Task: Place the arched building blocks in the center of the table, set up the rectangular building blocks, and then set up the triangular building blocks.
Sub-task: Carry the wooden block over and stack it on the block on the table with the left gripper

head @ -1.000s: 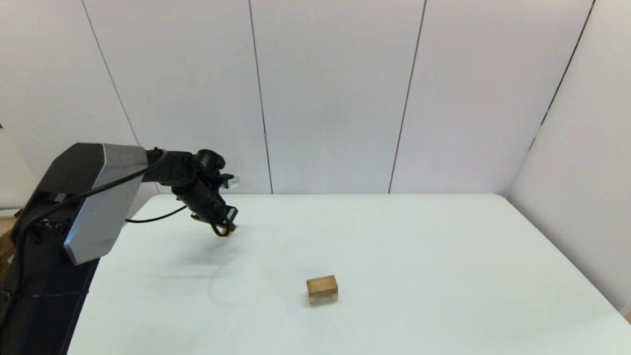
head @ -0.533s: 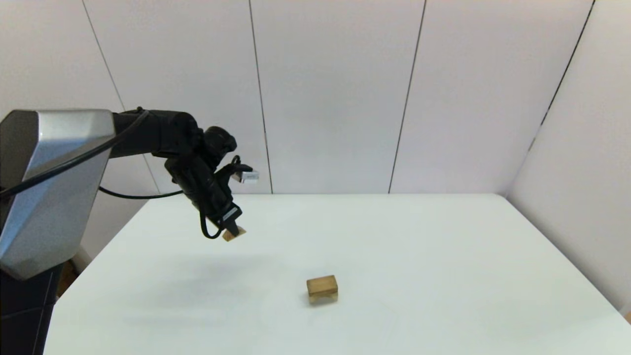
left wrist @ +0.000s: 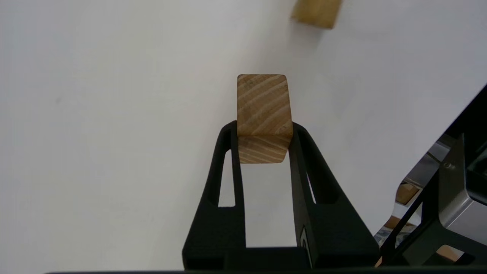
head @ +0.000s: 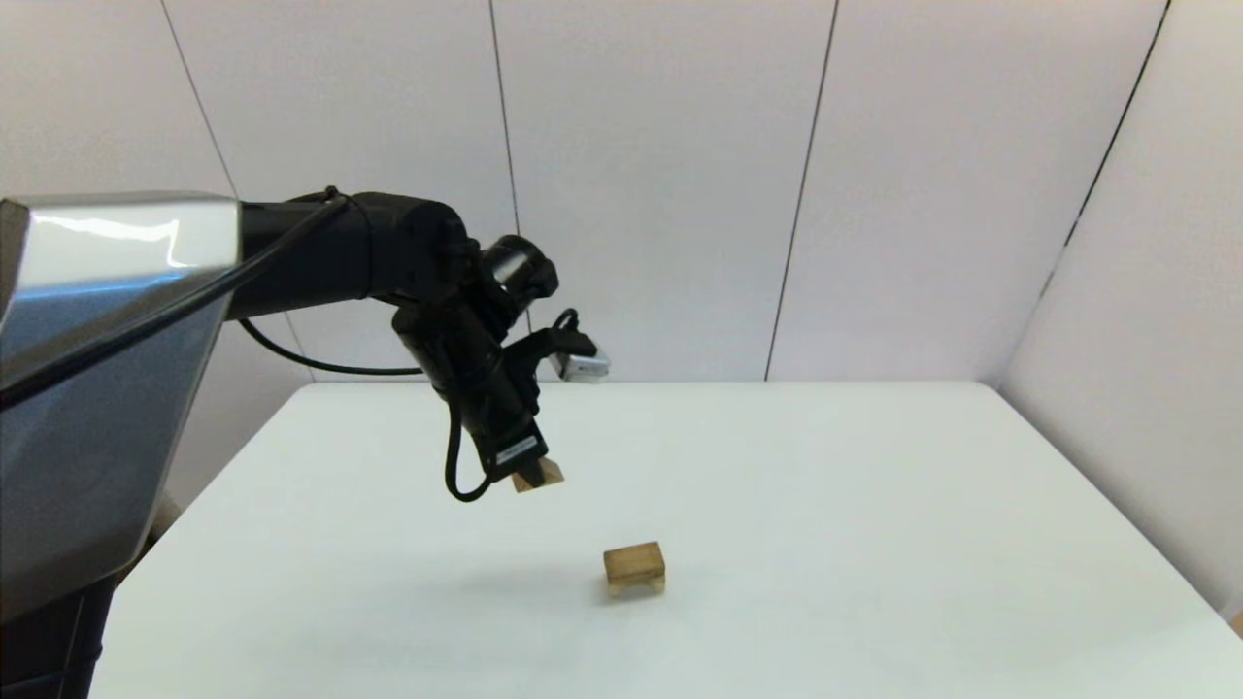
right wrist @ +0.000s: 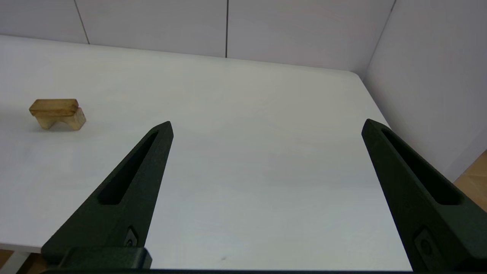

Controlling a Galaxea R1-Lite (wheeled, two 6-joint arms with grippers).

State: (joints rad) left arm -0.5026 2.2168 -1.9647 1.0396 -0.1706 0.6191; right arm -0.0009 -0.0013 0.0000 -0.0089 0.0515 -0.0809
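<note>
Wooden blocks number three across the views, all pale with visible grain. One is a bridge-shaped arch block (head: pixel 635 568) with a curved cut-out and two short legs, standing near the middle of the white table (head: pixel 874 505); a flat rectangular slab (right wrist: pixel 54 107) lies across its top, seen best from the right wrist. The third, a small wedge-like block (left wrist: pixel 263 118) with slanted faces and striped grain, is up in the air over the table, behind and to the left of the arch block and well apart from it. The left gripper (head: pixel 532 478) has its two black jaws clenched on opposite sides of this wedge, the block's far part sticking out past the tips. The table is smooth, plain and matte. The right gripper (right wrist: pixel 266 129) sits low at the table's near right edge, its two long tapered black jaws spread wide with nothing between them.
</note>
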